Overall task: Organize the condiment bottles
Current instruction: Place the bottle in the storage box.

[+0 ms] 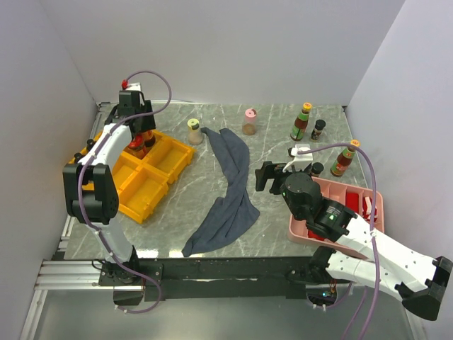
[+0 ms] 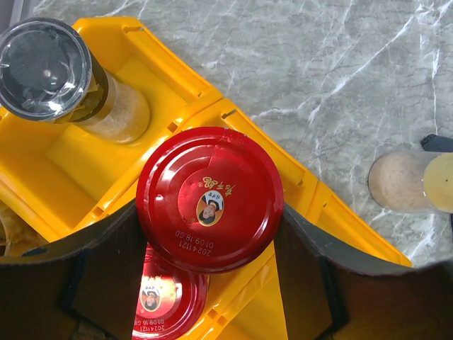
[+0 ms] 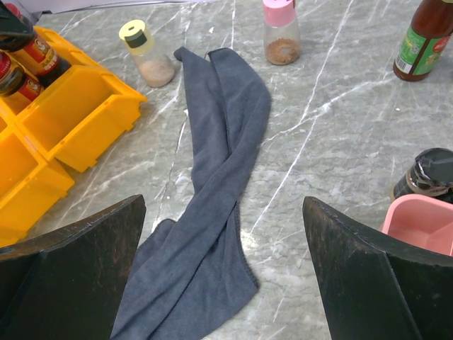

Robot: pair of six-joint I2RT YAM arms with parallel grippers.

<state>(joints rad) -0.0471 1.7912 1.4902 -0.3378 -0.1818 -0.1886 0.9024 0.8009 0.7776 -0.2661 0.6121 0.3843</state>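
While the left gripper (image 2: pixel 209 241) clasps one of two red-lidded jars (image 2: pixel 209 200), the right gripper (image 3: pixel 224 212) gapes wide, empty

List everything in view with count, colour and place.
yellow bin: one, yellow, left
held jar: one, red lid, over the bin
second jar: one, red lid, in the bin
clear-lidded shaker: one, pale contents, in the bin
cloth: one, grey-blue, centre
yellow-capped shaker: one, yellow cap, beside cloth
pink-capped shaker: one, pink cap, back centre
sauce bottles: two, orange caps, back right
black-capped bottles: two, dark, right side
pink tray: one, pink, near right
red packets: some, red, in tray
left fingers: black, closed on held jar
right fingers: black, open, near cloth
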